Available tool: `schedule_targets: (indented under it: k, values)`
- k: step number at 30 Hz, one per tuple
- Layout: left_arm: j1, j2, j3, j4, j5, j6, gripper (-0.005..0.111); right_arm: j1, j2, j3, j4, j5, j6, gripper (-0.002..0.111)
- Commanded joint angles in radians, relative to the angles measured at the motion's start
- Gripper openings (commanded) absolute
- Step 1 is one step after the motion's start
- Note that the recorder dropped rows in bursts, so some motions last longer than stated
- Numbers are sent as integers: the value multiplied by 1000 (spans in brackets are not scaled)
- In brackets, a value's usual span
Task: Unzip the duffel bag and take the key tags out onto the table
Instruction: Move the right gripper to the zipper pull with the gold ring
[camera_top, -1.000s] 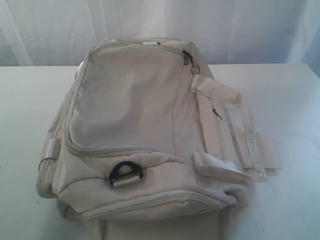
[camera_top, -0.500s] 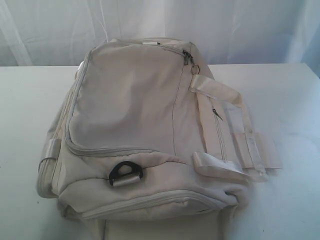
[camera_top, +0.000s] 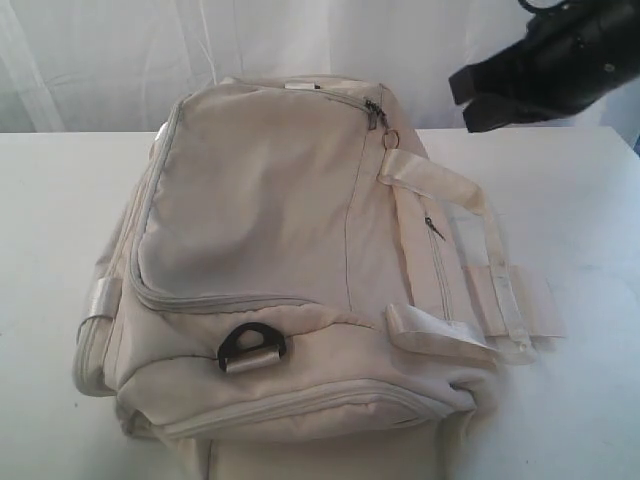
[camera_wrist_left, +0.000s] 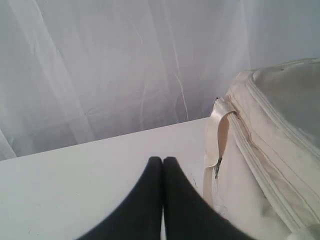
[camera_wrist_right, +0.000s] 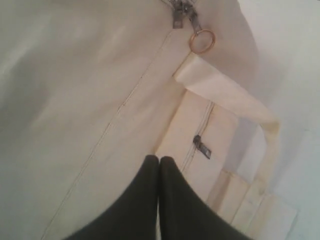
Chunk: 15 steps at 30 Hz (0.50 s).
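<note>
Right arm (camera_top: 560, 55) newly in view beyond the duffel bag (camera_top: 280, 250), right fingers (camera_wrist_right: 147, 192) pressed together over the bag, left fingers (camera_wrist_left: 147, 192), wrist view only, closed beside the bag

The left end effector (camera_wrist_left: 162, 161) hangs above the white surface (camera_wrist_left: 75, 175), its two black fingers (camera_wrist_left: 145, 200) pressed flat together with no gap and nothing between them. Just beside it stands one end of the cream duffel bag (camera_wrist_left: 270, 160), its zipper (camera_wrist_left: 272, 127) done up. A pale webbing strap (camera_wrist_left: 220, 125) loops down that end, beside a small dark zipper pull (camera_wrist_left: 218, 168). A white curtain (camera_wrist_left: 100, 65) hangs behind.
</note>
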Motion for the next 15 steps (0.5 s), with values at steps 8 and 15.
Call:
schedule_targets:
  k: [8, 15]
  values:
    - [-4, -1, 5, -2, -16, -11, 0, 3, 311, -267, 72, -64, -363, 2]
    - [-14, -1, 5, -2, 48, -92, 0, 3, 401, -267, 70, -171, -463, 35]
